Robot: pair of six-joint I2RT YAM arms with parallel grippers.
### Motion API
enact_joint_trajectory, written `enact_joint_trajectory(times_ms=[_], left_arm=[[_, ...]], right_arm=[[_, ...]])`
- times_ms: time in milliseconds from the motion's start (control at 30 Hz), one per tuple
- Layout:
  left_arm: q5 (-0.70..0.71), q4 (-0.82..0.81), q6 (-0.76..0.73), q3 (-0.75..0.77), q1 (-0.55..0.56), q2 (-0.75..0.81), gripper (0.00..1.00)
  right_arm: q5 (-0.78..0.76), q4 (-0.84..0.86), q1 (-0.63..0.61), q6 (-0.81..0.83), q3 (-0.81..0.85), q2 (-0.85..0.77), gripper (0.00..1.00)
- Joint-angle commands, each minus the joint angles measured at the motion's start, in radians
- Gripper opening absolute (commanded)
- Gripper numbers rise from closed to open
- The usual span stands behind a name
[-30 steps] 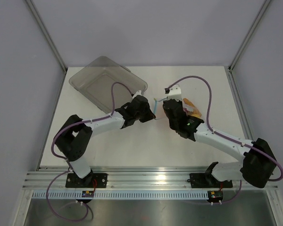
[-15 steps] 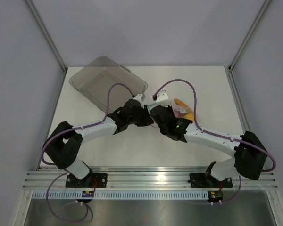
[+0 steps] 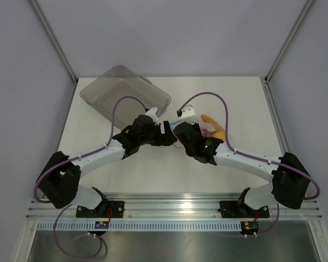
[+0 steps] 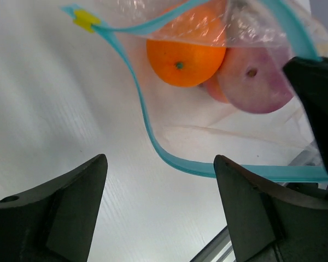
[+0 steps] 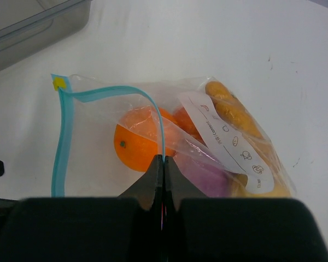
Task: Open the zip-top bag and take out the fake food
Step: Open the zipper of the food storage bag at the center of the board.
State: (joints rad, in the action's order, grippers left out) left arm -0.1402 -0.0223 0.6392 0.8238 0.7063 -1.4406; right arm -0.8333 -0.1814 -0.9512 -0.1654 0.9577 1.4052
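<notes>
White counter (image 3: pixel 153 169) holds the zip-top bag (image 5: pixel 98 114) mid-surface, long axis left-right, mouth facing the left gripper (image 4: pixel 159 164), which gapes empty. The right gripper (image 5: pixel 163 159) pinches its upper zip edge; fake food (image 5: pixel 134 144) sits inside.

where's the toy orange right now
In the right wrist view the toy orange sits inside the opened zip-top bag, close beside the right tool that pinches the bag's mouth, and next to the purple piece.
</notes>
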Motion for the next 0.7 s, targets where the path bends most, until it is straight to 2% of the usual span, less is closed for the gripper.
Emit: enact_joint_trajectory(times_ms=[0, 167, 333, 367, 500, 567, 667], left_arm=[[0.12, 0.015, -0.059, 0.0, -0.001, 0.094, 0.82], [0.097, -0.08, -0.036, -0.06, -0.001, 0.131, 0.83], [0.097, -0.108, -0.05, -0.034, -0.001, 0.077, 0.81], [0.081, -0.12, -0.056, -0.034, -0.001, 0.062, 0.8], [0.054, -0.153, -0.091, -0.034, 0.001, 0.039, 0.79], [0.056, -0.157, -0.116, -0.029, 0.001, 0.034, 0.78], [0.057, -0.176, -0.134, -0.032, 0.001, 0.034, 0.78]], right_arm=[[-0.01, 0.002, -0.009, -0.026, 0.047, 0.015, 0.01], [0.045, 0.0, -0.012, -0.031, 0.061, 0.037, 0.04], [0.057, 0.016, -0.017, -0.014, 0.056, 0.018, 0.09], [0.066, 0.022, -0.017, -0.011, 0.047, 0.012, 0.21], [0.044, 0.042, -0.017, -0.006, 0.033, -0.015, 0.41], [0.039, 0.039, -0.017, -0.009, 0.033, -0.021, 0.47], [0.048, 0.052, -0.017, -0.014, 0.018, -0.044, 0.52]])
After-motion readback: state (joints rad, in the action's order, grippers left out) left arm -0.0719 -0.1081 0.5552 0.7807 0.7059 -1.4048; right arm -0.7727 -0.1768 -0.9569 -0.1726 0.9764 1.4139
